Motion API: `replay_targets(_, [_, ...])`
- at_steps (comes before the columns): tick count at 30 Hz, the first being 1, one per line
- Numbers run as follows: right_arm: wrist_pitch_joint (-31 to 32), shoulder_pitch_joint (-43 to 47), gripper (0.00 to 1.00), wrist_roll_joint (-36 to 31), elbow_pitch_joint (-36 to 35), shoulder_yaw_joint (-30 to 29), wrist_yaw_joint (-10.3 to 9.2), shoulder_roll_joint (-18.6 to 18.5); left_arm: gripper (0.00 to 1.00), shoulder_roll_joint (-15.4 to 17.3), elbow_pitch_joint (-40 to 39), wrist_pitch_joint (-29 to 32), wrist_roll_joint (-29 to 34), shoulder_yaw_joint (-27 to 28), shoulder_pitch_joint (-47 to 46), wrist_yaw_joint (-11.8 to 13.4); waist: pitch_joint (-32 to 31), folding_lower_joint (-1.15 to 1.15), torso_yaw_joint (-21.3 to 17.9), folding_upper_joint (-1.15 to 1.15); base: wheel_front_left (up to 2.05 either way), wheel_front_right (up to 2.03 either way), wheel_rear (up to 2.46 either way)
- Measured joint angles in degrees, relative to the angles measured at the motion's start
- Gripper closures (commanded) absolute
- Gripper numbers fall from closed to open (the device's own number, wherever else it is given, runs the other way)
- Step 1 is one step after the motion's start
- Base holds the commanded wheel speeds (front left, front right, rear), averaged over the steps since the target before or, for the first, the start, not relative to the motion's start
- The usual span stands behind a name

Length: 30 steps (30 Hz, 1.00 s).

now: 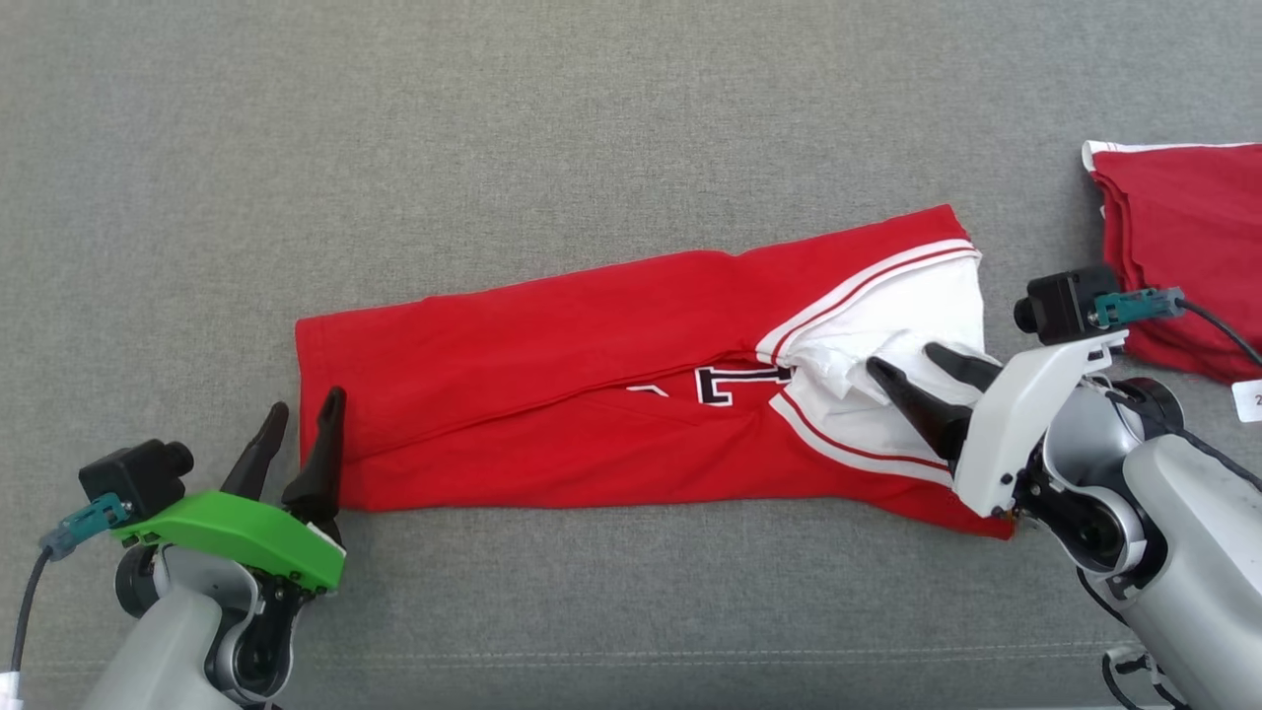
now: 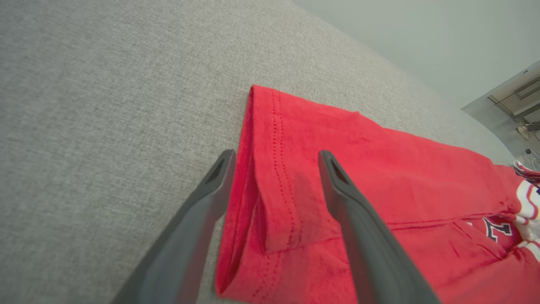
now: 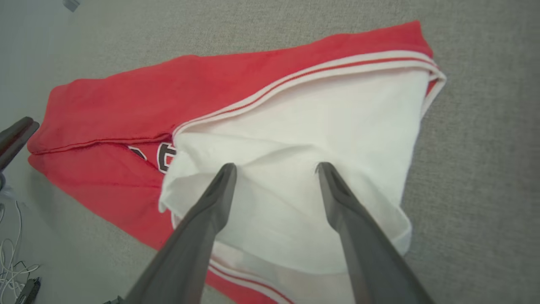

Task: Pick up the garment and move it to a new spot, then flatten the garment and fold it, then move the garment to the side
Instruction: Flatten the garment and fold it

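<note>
So the red garment [image 1: 592, 394] is lying long-ways across the grey fabric surface [image 1: 493, 148], folded into a narrow strip; hem end on my left, white sleeves with red stripes on my right; a bit of dark lettering peeks out along the middle fold.

My left gripper [image 1: 308, 399] is spread wide and holding nothing; it sits right at the hem end of the strip. In the left wrist view one finger is over bare grey cloth just off the edge and the other is over the red fabric, so the doubled hem runs between them; can't tell if either tip is actually touching.

My right gripper [image 1: 902, 355] is wide apart too, nothing in it; both fingers point in over the rumpled white sleeve [image 3: 337, 126] at the other end. They look very close to the cloth, but whether they press on it I can't say.

Off to my far right there's a second red piece [image 1: 1183, 256] with white trim, folded, lying apart from the one I'm working on.
</note>
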Motion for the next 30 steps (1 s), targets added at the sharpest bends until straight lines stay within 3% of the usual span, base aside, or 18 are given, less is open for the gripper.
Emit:
replay_targets(7, [-0.67,2.74,0.0,0.58,0.13,-0.41,-0.08,0.57,0.0,0.11,-0.05,-0.45,-0.56,1.26,1.2,0.0,-0.7,0.0,-1.67,0.0,0.0,0.0,0.0])
replay_targets(17, [-8.49,7.42,0.0,6.05,-5.11,-6.76,-0.69,5.67,0.0,0.6,-1.68,-0.93,-1.94,3.27,3.1,0.0,-1.28,0.0,-3.33,0.0,0.0,0.0,0.0])
replay_targets(30, [-12.3,14.02,0.0,10.54,-4.85,-12.28,-1.24,5.45,0.0,1.2,-6.69,-0.99,-1.49,4.89,6.69,0.0,-0.71,0.0,-7.02,0.0,0.0,0.0,0.0])
